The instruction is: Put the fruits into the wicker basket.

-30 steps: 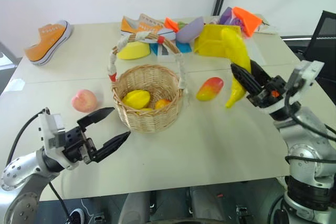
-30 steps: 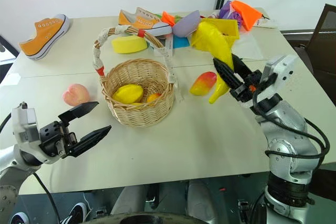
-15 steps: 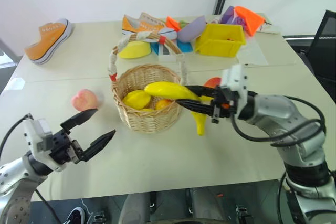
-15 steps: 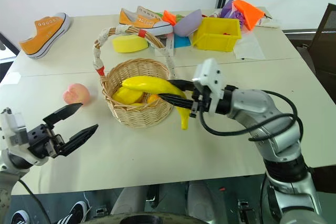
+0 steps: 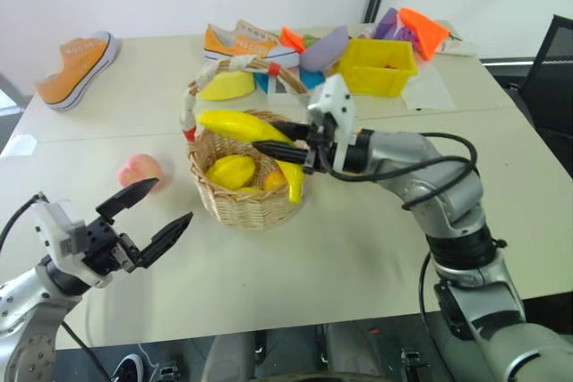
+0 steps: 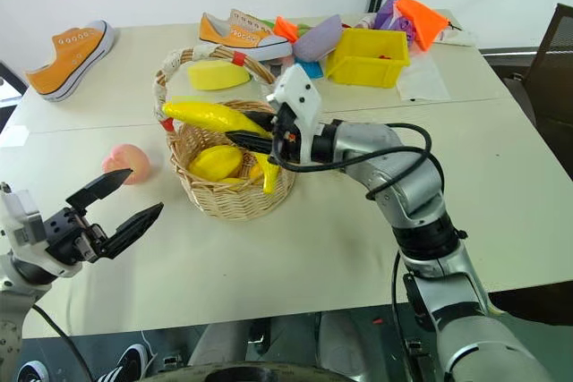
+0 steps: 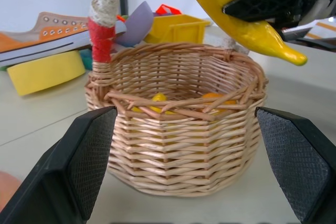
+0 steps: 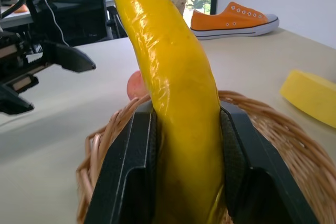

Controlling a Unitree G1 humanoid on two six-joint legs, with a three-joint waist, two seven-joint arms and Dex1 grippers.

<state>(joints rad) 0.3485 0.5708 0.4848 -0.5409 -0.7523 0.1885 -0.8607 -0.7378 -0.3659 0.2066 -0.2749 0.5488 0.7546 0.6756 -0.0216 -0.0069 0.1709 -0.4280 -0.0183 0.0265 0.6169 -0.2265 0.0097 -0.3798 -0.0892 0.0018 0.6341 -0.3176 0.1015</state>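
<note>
Above wicker basket my right gripper holds banana, fingers clamped on its middle, banana across basket opening, one end hanging down over rim. Mango lies on table still. Peach sits on table, beside basket on my left. My left gripper hovers near peach, fingers spread wide, nothing between them.

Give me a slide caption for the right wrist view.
Right gripper clamps curved yellow toy banana above round tan wicker basket.
</note>
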